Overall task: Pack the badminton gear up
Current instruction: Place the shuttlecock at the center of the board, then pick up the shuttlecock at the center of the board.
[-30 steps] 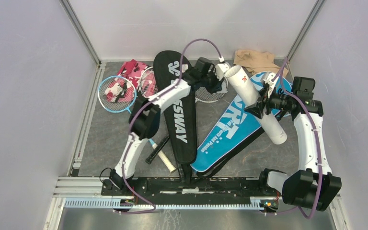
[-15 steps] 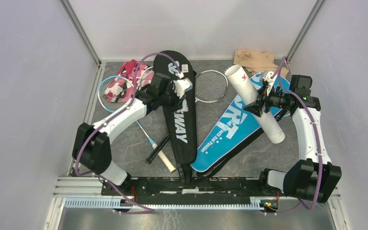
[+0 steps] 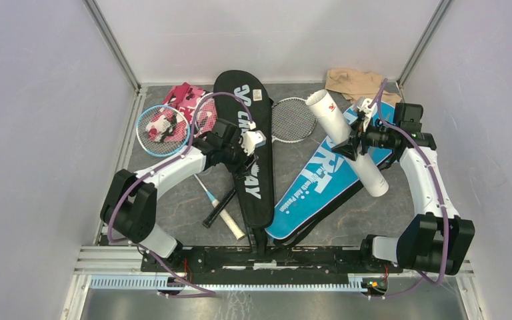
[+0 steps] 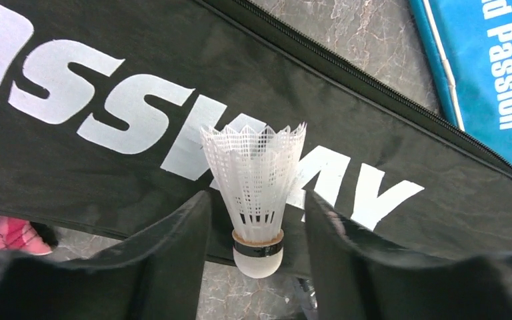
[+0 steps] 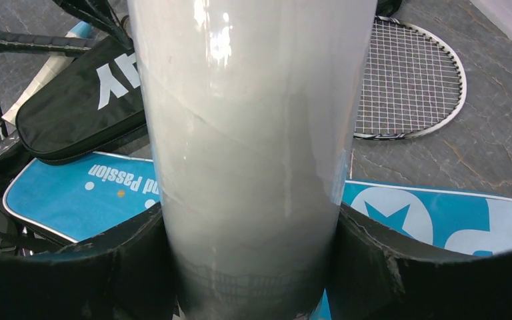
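**A:** What has just changed?

**B:** The biggest move is the left arm (image 3: 173, 170). A second ago it stretched past the black CROSSWAY cover (image 3: 260, 207) to the open mouth of the white tube (image 3: 333, 123). Now it has swung back and hangs over the middle of that cover, above the lettering.

**A:** And the right arm (image 3: 427, 193)?

**B:** It has barely shifted. The right gripper (image 5: 250, 227) is clamped round the tube's middle. It holds the tube tilted and clear of the bench (image 3: 347, 220), to the right of the black cover and above the blue SPORT cover (image 3: 307, 193). The tube has edged a little closer to the black cover.

**A:** The left gripper (image 4: 255, 200)?

**B:** It has spread in the last moment. Its fingers (image 4: 173, 267) stand apart, with a gap on either side of a white shuttlecock (image 4: 253, 167). The cork sits between them and the skirt points out over the cover's white letters. Neither finger touches it.

**A:** So it isn't held?

**B:** I'd say not. I can't tell whether it rests on the cover or is in the air.

**A:** What does that mean for the packing?

**B:** That shuttlecock is outside the tube, well apart from its mouth. To go in, it needs gripping and carrying back across the black cover. A racket head (image 3: 293, 120) also lies bare just right of the black cover's top. By my reading, the job is still at an early stage.
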